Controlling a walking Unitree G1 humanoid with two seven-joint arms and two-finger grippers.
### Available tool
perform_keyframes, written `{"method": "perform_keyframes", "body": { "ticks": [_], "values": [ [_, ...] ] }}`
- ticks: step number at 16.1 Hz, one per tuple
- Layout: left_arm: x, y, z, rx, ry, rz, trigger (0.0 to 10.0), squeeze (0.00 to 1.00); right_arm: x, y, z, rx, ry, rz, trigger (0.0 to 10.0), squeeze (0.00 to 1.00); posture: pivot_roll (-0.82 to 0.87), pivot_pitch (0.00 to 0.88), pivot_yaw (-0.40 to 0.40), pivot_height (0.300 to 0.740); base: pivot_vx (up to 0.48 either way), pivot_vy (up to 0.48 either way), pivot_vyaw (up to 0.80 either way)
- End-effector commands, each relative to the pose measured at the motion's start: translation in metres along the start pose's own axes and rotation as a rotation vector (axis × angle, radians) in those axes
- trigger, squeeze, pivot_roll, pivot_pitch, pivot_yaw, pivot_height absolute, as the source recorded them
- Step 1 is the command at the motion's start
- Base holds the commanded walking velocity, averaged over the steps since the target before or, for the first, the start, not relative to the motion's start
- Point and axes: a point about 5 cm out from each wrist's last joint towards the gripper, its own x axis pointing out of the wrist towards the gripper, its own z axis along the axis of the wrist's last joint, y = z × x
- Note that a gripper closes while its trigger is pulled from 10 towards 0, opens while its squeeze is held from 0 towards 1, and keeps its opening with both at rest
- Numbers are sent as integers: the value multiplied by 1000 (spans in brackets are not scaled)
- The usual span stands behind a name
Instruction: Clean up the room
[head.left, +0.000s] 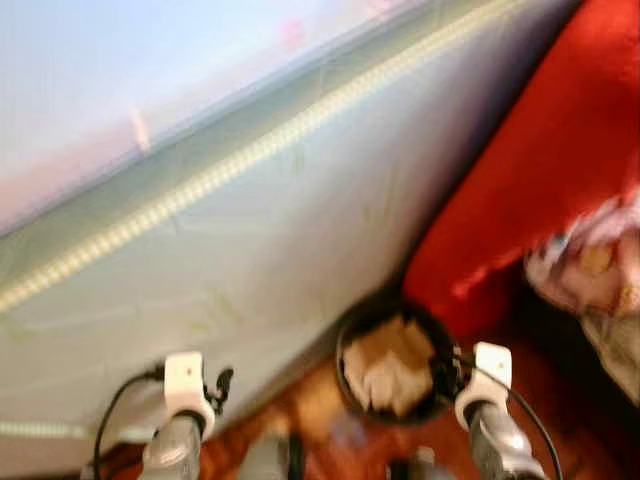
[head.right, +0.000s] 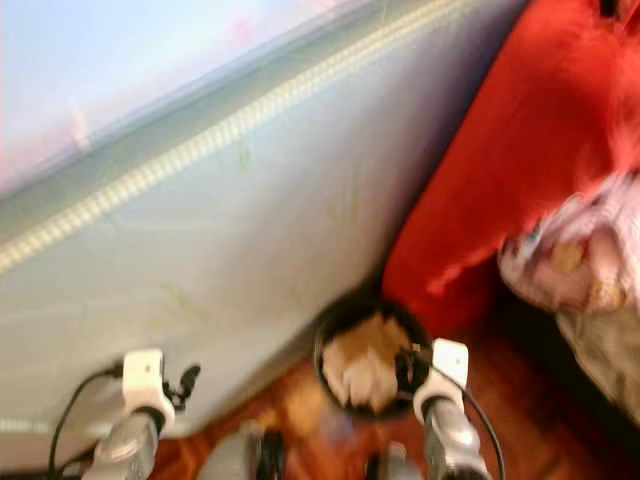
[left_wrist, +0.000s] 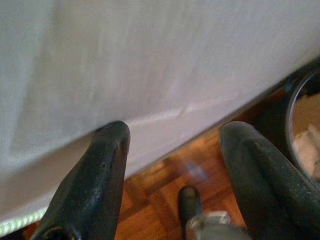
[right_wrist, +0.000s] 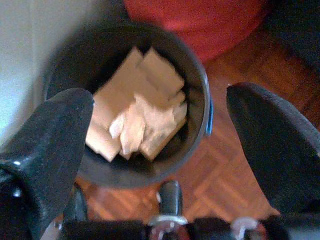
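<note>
A round black bin (head.left: 372, 310) stands on the wooden floor (right_wrist: 225, 175) between a pale bed and a red cushion. Crumpled tan paper and cardboard (right_wrist: 142, 107) fill it. My right gripper (right_wrist: 160, 95) hangs open just above the bin's mouth, with nothing between its fingers. My left gripper (left_wrist: 174, 131) is open and empty too, close to the bed's pale side (left_wrist: 150, 65) and low over the floor. In the left wrist view the bin's rim (left_wrist: 290, 115) shows beside one finger. Both head views are blurred.
The pale blue bed side (head.left: 280, 220) with a light piping strip fills the left and centre. A big red cushion (head.left: 540, 170) leans at the right, touching the bin. Patterned pinkish cloth (head.left: 595, 265) lies at the far right. Bare wood floor (head.left: 310, 400) shows between my arms.
</note>
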Motion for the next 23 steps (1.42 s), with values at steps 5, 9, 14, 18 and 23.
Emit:
{"method": "perform_keyframes", "body": {
  "ticks": [5, 9, 14, 18, 23],
  "values": [
    [-1, -5, -30, 44, 191, -5, 10000, 0, -13, -16, -38, -34, 183, -51, 10000, 0, 7, 0, 4, 740, 0, 0, 0],
    [-6, -3, -46, 49, 274, 26, 10000, 0, -19, -24, -51, -56, 250, -63, 10000, 0, 10, 0, -9, 740, 0, 0, 0],
    [-20, 2, -68, 39, 358, 62, 10000, 0, -21, -14, -57, -75, 279, -15, 10000, 0, 27, 0, -10, 740, 0, 0, 0],
    [-29, 8, -80, 12, 396, 103, 10000, 0, -22, -15, -59, -116, 300, 13, 10000, 0, 31, 0, -12, 740, 0, 0, 0],
    [-27, 3, -78, 2, 382, 104, 10000, 0, -20, -16, -55, -182, 302, 56, 10000, 0, 35, 0, -28, 740, 0, 0, 0]
  ]
}}
